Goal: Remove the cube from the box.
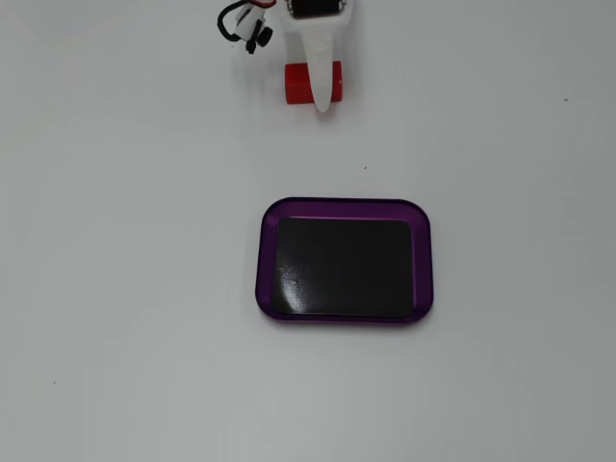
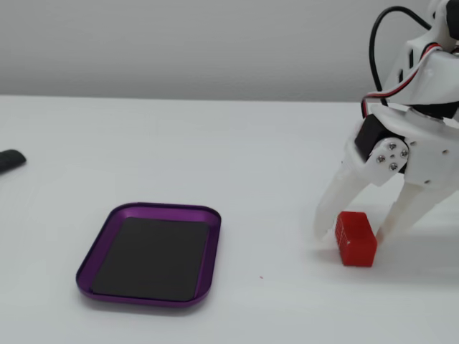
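The red cube [image 1: 296,82] lies on the white table near the arm's base, well outside the box. In a fixed view it rests on the table [image 2: 355,240] between the two white fingers. My gripper [image 1: 322,85] [image 2: 351,233] points down and straddles the cube, open; one finger stands a small gap away from it and the other is at or against its far side. The box, a purple-rimmed tray [image 1: 344,205] [image 2: 161,208] with a glossy black floor, is empty and lies apart from the gripper, toward the middle of the table.
A small dark object [image 2: 8,160] lies at the left edge of a fixed view. Black and red cables [image 1: 236,24] loop beside the arm. The white table [image 1: 115,289] is bare around the tray.
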`<state>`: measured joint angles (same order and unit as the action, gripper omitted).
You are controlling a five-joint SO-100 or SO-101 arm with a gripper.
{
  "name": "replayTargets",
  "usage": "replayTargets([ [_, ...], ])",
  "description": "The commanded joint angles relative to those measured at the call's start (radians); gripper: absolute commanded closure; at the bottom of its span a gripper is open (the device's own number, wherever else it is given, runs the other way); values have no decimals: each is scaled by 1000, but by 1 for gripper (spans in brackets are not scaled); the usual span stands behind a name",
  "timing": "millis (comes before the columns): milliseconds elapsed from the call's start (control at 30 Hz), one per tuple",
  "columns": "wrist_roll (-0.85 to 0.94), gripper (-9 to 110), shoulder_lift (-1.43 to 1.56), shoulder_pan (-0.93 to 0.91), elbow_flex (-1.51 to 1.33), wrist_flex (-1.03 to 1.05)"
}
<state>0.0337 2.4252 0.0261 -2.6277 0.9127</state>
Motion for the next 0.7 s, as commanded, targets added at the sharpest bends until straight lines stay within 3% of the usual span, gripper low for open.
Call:
replayTargets([
  [0, 6, 81, 14, -6, 132, 35],
  [333, -2, 81, 15, -44, 660, 362],
  [667, -6, 82, 106, -195, 698, 637],
])
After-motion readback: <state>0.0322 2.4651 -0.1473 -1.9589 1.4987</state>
